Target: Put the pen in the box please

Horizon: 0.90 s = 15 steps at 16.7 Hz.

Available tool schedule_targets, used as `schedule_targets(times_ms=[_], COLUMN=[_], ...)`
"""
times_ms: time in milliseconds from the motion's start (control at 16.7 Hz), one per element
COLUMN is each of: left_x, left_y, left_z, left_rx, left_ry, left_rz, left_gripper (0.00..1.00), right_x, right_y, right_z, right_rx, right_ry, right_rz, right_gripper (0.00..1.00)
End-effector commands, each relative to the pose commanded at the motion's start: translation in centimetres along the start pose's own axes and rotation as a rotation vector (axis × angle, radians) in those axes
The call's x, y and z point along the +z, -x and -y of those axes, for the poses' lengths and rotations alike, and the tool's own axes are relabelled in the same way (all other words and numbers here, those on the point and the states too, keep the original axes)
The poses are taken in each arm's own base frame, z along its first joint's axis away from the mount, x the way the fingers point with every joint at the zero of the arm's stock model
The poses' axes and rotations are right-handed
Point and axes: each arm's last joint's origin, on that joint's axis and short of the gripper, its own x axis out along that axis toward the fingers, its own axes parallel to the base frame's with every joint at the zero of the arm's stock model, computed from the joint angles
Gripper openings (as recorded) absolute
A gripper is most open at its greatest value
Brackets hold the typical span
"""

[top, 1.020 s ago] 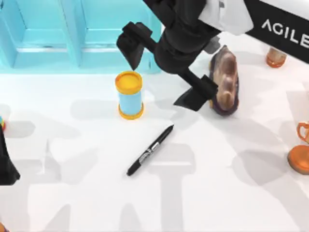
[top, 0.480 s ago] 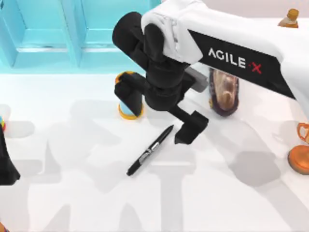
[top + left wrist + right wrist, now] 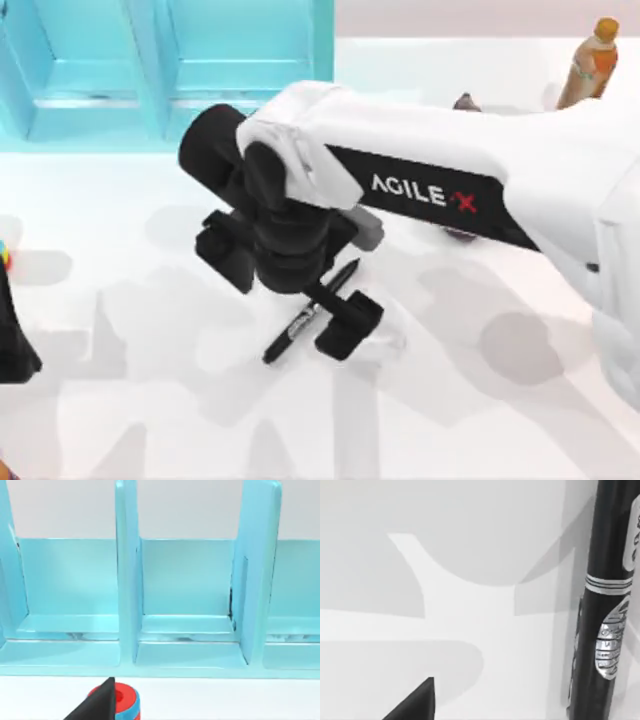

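The pen (image 3: 290, 335), slim and black with a silver-white band, lies diagonally on the white table near the middle. My right gripper (image 3: 287, 292) hangs low over it, open, with one black finger on each side and the barrel's middle hidden beneath the wrist. The right wrist view shows the pen (image 3: 605, 605) close up, flat on the table, with one fingertip (image 3: 417, 700) well off to its side. The box (image 3: 150, 100) is a cyan compartmented rack at the back left, also seen as the box (image 3: 190, 630) in the left wrist view.
My left gripper (image 3: 12, 345) is parked at the table's left edge, open, facing the box. A red-topped blue object (image 3: 122, 700) stands just ahead of it. An orange bottle (image 3: 590, 60) stands at the back right. The right arm's white body spans the table's middle.
The right arm has swung left and toward the front, bringing its open gripper down over the pen. It now covers the yellow-lidded can. The pen has not moved.
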Motion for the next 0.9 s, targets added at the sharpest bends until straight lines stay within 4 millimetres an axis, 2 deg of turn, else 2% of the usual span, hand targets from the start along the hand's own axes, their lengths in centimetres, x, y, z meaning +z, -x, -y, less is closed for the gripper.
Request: schedule_targets(times_ms=[120,240,360,600,900], left_x=[0.0,0.0,0.0,0.0,0.0], left_y=[0.0,0.0,0.0,0.0,0.0], left_z=[0.0,0.0,0.0,0.0,0.0], left_rx=[0.0,0.0,0.0,0.0,0.0], left_ry=[0.0,0.0,0.0,0.0,0.0], left_rz=[0.0,0.0,0.0,0.0,0.0], left_gripper=[1.0,1.0,1.0,1.0,1.0], right_x=[0.8,2.9,4.6,4.7,4.7], right_y=[-2.5,-4.4,-5.1,-5.2,-5.2], right_z=[0.3,0.5,0.6,0.6,0.6], right_rx=[-0.013,-0.015,-0.003,-0.001,-0.001], right_ry=[-0.001,0.0,0.0,0.0,0.0], right_rz=[-0.001,-0.002,-0.001,0.0,0.0], right_gripper=[1.0,1.0,1.0,1.0,0.62])
